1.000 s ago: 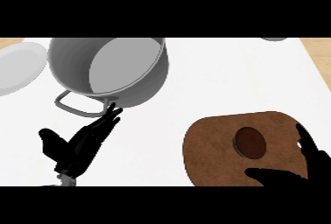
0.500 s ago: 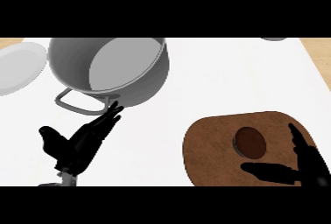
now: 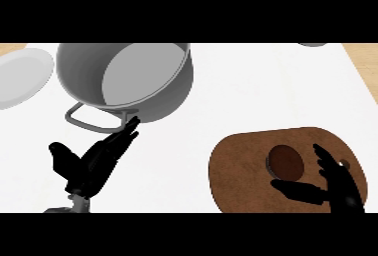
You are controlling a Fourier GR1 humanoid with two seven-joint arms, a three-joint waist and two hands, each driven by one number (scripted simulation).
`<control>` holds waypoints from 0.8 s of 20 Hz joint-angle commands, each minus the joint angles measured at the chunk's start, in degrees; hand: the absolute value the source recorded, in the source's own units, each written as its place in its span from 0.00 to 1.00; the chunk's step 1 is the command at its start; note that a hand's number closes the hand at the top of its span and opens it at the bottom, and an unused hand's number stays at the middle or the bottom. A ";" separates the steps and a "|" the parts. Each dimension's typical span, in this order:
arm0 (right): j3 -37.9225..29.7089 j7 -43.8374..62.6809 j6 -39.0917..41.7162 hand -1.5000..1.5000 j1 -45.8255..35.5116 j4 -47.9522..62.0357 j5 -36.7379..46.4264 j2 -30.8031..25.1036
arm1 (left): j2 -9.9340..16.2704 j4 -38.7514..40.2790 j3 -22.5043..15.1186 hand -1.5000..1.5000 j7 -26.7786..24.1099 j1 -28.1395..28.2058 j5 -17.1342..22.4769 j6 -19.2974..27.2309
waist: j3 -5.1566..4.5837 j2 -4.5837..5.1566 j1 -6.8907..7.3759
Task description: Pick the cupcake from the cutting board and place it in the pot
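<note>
Cupcake (image 3: 285,162) sits on the round brown cutting board (image 3: 240,172) at the lower right of the white counter (image 3: 258,90), and from above we see it as a dark brown disc with a thin pale rim along its left side. Nothing has lifted it; it rests on the board's upper middle.

Our right hand (image 3: 336,186) lies over the board just beside the cupcake, on its right. The fingers are spread and straight, pointing up along the cupcake's right side, while the thumb reaches leftward below it. The hand is wide open and has hold of nothing; we cannot tell whether any fingertip touches the cupcake.

Our left hand (image 3: 92,162) shows at the lower left, fingers straight and held together, pointing up and to the right. It is open too and carries nothing. Its fingertips come close to the near handle of the pot (image 3: 125,80); we cannot tell whether they touch it.

The grey pot stands at the upper left, well apart from the board. A white plate (image 3: 22,77) lies just beside the pot at the left edge.
</note>
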 commanded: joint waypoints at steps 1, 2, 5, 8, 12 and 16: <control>-1.64 3.57 1.96 1.00 -3.65 -0.31 -0.14 1.75 | 0.62 -1.34 3.83 0.50 4.12 -2.37 2.25 -0.38 | -0.04 0.08 0.02; 1.25 -3.45 0.36 1.00 -0.64 -0.21 -0.65 3.25 | -0.79 -2.80 1.18 0.50 3.92 -0.53 0.24 1.07 | -0.03 0.06 0.00; 3.93 -3.97 -2.00 1.00 -5.07 3.90 4.18 6.38 | -2.47 -1.16 0.39 0.50 3.13 -1.27 -1.90 2.29 | -0.04 0.10 0.09; 0.75 -7.12 -0.48 1.00 -3.83 5.32 4.28 5.65 | -2.31 -1.09 1.13 0.50 1.04 1.65 -1.47 -1.40 | -0.04 0.08 0.01; 4.15 -4.89 1.78 1.00 -9.53 8.84 9.63 4.59 | -2.06 -0.82 1.52 0.50 0.24 0.55 -1.85 -1.28 | -0.06 0.16 0.48; 21.39 1.48 10.75 1.00 -13.47 9.80 21.43 5.31 | -1.40 -0.05 1.77 0.50 3.13 -2.78 -0.64 -1.89 | -0.45 0.40 2.94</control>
